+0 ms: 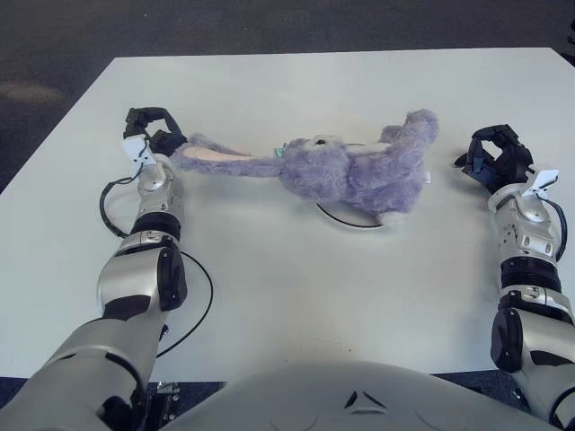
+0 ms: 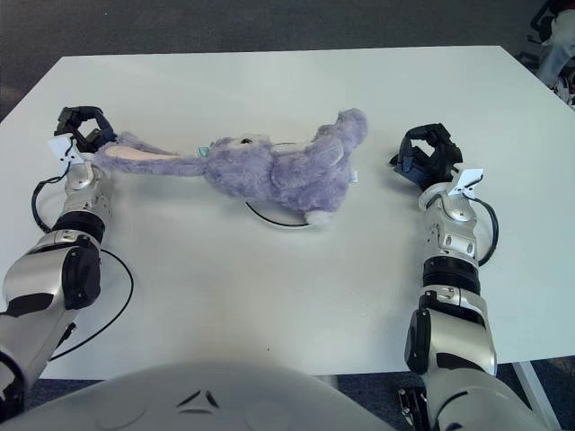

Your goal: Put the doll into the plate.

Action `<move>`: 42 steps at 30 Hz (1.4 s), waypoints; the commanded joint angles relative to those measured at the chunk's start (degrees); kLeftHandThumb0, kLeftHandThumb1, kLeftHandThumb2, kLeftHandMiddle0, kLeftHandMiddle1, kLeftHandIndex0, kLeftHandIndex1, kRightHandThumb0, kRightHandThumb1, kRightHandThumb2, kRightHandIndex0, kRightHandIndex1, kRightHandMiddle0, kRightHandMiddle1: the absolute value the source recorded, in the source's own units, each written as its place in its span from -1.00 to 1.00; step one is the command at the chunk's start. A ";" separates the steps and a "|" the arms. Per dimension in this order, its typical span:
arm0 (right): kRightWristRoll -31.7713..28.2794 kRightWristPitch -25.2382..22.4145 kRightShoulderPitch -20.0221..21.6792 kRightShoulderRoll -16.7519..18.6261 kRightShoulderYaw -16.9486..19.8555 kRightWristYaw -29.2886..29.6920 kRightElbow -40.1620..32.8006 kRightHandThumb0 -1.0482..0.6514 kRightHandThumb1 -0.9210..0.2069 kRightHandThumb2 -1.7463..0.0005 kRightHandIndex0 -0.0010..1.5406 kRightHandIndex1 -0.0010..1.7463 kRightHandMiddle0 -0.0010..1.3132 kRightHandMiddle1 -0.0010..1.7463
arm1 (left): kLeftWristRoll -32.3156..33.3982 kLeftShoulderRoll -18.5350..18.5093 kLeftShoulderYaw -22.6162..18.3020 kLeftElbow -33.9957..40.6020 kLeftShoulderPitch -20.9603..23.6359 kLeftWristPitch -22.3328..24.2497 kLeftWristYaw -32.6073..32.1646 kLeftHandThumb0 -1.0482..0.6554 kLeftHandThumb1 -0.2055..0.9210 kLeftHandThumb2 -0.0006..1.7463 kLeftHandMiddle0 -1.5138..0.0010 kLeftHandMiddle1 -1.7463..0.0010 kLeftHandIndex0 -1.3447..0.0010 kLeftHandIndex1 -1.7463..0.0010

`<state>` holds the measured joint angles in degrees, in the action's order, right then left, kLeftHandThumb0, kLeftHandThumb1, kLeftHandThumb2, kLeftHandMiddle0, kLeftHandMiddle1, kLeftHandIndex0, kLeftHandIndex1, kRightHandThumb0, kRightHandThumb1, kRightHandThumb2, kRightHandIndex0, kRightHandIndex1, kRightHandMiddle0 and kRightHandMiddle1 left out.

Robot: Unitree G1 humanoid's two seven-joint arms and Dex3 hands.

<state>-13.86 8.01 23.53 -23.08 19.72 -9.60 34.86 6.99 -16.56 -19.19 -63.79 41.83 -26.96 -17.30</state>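
The left hand [image 1: 154, 133] has its fingers pinched on the doll's [image 1: 350, 169] long ear at far left; the body already covers the plate [image 1: 346, 221]; pulling could drag it off; the right hand [image 1: 492, 154] is curled, empty.

A white table [image 1: 296, 287] fills most of the view, its surface matte and pale, its far edge running straight across the top and its left edge slanting away toward the far left corner. Beyond the far edge lies dark grey carpeted floor [image 1: 269, 27], which also shows past the left edge and beneath the near edge. Off the table's far right corner, a white and dark piece of equipment [image 2: 557, 45] stands at the frame's border, too cropped to identify.
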 commanded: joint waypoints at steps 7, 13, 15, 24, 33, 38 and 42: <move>0.23 -1.55 -2.24 1.24 -0.23 0.16 0.84 0.22 -0.12 -0.36 -0.23 0.91 -0.57 1.00 | 3.61 0.21 -2.29 8.78 -1.97 2.96 2.04 -0.28 0.19 0.29 -0.27 -1.00 0.26 -1.00; 0.12 -1.58 -2.73 1.65 -0.47 -0.19 0.74 0.22 -0.13 -0.35 -0.23 0.90 -0.57 1.00 | 6.68 4.13 -1.24 22.60 -6.48 7.67 4.98 -0.27 0.25 0.25 -0.23 -1.00 0.30 -1.00; 0.13 -1.76 -2.99 1.84 -0.64 -0.21 0.37 0.22 -0.13 -0.34 -0.23 0.90 -0.57 1.00 | 6.80 5.61 -0.12 27.85 -8.46 9.90 5.14 -0.27 0.25 0.24 -0.23 -1.00 0.30 -1.00; 0.45 -2.63 -4.04 2.94 -1.35 0.38 -1.13 0.22 -0.15 -0.33 -0.23 0.88 -0.58 1.00 | 7.27 7.17 3.95 41.67 -15.41 22.08 11.19 -0.27 0.25 0.25 -0.28 -1.00 0.29 -1.00; 0.90 -1.45 -5.23 3.11 -1.58 1.52 -1.77 0.22 -0.14 -0.32 -0.23 0.87 -0.57 1.00 | 2.92 6.10 6.84 30.78 -13.71 22.52 14.97 -0.27 0.23 0.26 -0.31 -1.00 0.28 -1.00; 0.62 -1.09 -6.20 2.93 -0.85 2.29 -2.97 0.22 -0.12 -0.33 -0.21 0.84 -0.53 1.00 | 3.02 5.29 6.70 31.15 -14.15 22.41 17.64 -0.28 0.22 0.27 -0.33 -1.00 0.28 -1.00; 0.41 -0.82 -6.52 3.02 -0.02 3.78 -3.34 0.22 -0.05 -0.38 -0.19 0.84 -0.48 1.00 | 2.89 5.13 6.65 31.19 -14.50 22.18 18.67 -0.28 0.22 0.28 -0.34 -1.00 0.27 -1.00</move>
<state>-13.63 9.04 19.47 -21.51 18.98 -7.21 30.17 10.28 -10.47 -12.40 -32.12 27.46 -4.71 0.38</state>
